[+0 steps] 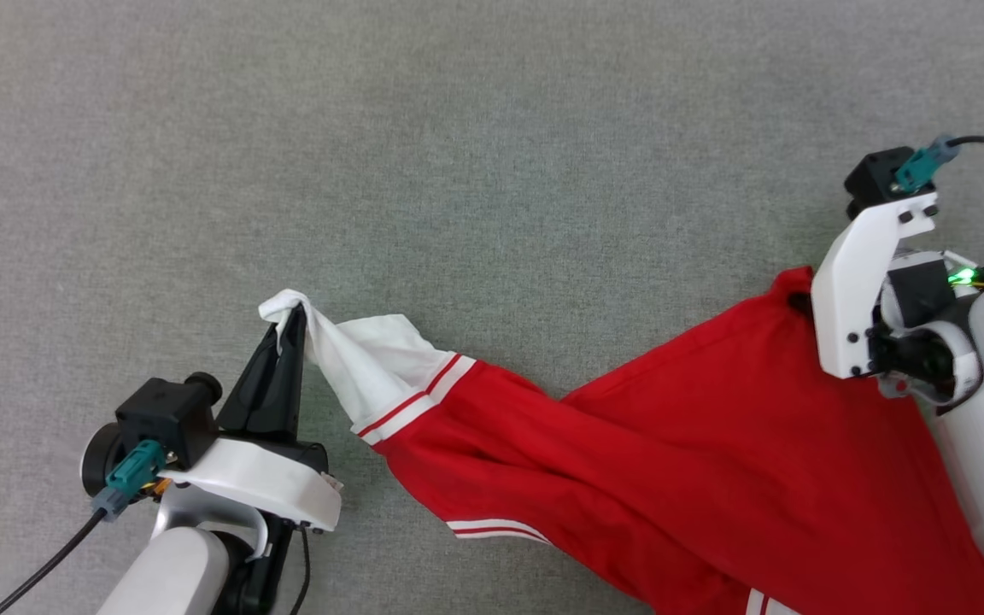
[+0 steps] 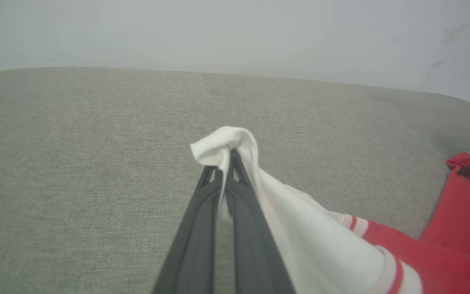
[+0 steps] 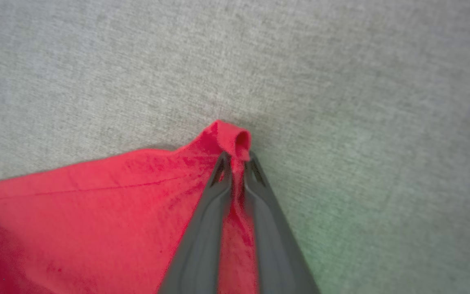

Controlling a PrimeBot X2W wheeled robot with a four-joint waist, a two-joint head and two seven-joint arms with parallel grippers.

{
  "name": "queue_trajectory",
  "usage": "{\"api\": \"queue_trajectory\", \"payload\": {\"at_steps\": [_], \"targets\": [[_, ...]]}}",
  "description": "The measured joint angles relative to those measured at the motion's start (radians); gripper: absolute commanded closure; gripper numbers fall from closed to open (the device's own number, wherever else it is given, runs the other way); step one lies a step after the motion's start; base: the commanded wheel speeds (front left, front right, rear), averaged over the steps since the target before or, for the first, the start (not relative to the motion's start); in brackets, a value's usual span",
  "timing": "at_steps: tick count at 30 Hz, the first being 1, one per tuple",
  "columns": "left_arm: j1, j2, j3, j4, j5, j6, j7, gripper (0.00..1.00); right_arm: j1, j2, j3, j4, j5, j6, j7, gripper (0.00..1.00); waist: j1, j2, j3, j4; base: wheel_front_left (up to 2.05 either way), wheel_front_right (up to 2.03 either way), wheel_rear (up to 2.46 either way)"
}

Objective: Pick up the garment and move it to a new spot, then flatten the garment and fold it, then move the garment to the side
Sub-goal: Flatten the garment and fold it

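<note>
The grey surface (image 1: 492,128) beyond the garment (image 1: 671,461) is open. The garment, stretched from left gripper (image 1: 293,318) to right gripper (image 3: 237,159), blocks the near side.

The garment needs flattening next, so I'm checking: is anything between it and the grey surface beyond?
Nothing visible does. The left gripper pinches the white sleeve of the garment, the right gripper a red corner, and the grey surface beyond shows no other thing.

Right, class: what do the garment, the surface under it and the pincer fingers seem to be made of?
The garment: soft matt cloth, probably knit; it drapes and creases. The surface: grey matt woven fabric, fine grain visible. The pincer fingers: dark, smooth, probably moulded plastic.
</note>
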Motion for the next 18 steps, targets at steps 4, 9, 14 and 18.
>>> {"api": "queue_trajectory", "payload": {"at_steps": [4, 9, 14, 18], "targets": [[-0.003, 0.010, 0.005, 0.017, -0.006, -0.007, -0.002, 1.00, -0.001, -0.002, 0.016, 0.015, -0.006, 0.001, -0.087, 1.00, 0.0000, 0.0000, -0.034, -0.008, 0.00, 0.00, 0.00], [-0.088, 0.037, 0.018, 0.048, -0.008, -0.036, 0.013, 1.00, -0.019, 0.000, -0.012, 0.028, -0.037, 0.001, -0.215, 1.00, 0.0000, 0.0000, -0.104, -0.020, 0.00, 0.00, 0.00], [-0.237, 0.058, 0.042, 0.138, -0.021, -0.070, 0.052, 1.00, -0.062, 0.031, -0.057, 0.059, -0.091, 0.001, -0.343, 1.00, 0.0000, 0.0000, -0.180, -0.041, 0.00, 0.00, 0.00], [-0.380, 0.049, 0.043, 0.256, -0.039, -0.101, 0.093, 1.00, -0.114, 0.067, -0.104, 0.105, -0.123, 0.002, -0.442, 1.00, -0.0001, 0.0000, -0.236, -0.067, 0.00, 0.00, 0.00]]}}
